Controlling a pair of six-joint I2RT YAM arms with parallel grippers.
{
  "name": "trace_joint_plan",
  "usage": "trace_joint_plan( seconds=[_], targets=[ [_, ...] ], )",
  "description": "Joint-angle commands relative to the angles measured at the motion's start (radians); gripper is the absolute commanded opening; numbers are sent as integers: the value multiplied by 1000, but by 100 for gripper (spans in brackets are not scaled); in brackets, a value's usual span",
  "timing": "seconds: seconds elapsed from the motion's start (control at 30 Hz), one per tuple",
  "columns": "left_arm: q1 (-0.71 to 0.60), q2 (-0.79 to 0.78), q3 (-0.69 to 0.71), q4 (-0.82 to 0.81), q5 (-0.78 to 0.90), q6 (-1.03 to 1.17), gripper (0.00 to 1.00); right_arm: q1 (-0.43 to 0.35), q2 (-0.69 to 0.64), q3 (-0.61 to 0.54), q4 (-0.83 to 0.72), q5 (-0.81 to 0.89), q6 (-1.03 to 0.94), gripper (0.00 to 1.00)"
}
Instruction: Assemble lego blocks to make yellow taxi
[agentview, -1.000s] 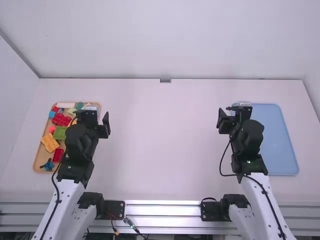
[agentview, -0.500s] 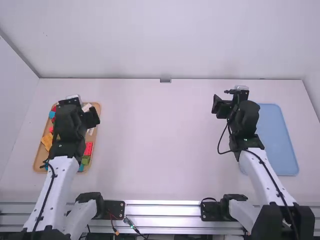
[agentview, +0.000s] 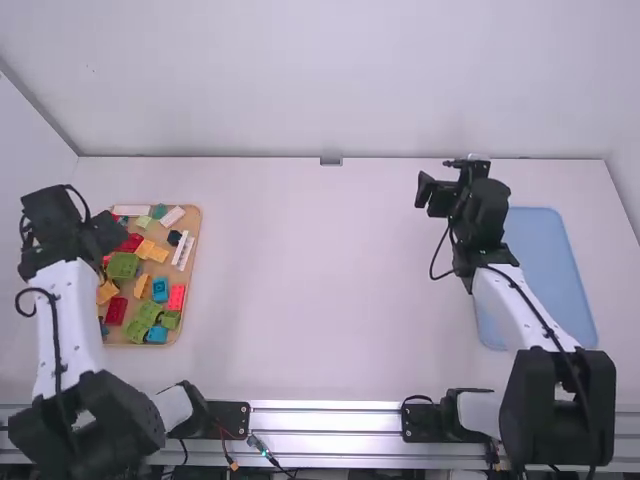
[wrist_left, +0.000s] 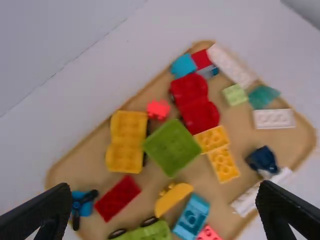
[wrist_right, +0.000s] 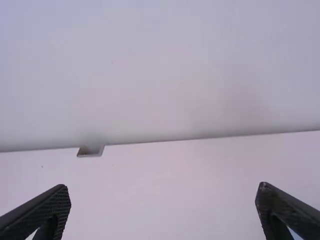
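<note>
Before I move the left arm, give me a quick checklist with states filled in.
1. Left gripper open, empty: ok.
2. Right gripper open, empty: ok.
3. Yellow wheeled block in the wooden tray: ok.
4. It stands free of the green block beside it: cannot tell.
5. Blue tray in full sight: not ok, the right arm hides part.

Right gripper (agentview: 438, 180) spread; table (wrist_right: 150, 190), wall (wrist_right: 160, 75), probably small bracket (wrist_right: 90, 151) between.
</note>
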Motion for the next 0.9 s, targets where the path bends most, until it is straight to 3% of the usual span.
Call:
trace_joint_plan(
  seconds=[0.0,0.37,0.47,0.7,0.87],
  targets=[
    [56,100,78,-35,100,101,99,7,16,44,10,-3,7,99],
    [173,537,378,-301,114,144,99,6,17,45,14,-2,7,99],
    [179,592,385,-297,112,162,99,6,17,45,15,-3,6,99],
    [176,623,323,-260,113,273,80,6,17,45,22,-3,6,99],
    [191,623,288,-230,110,283,86,6,17,45,26,-3,6,99]
  ],
)
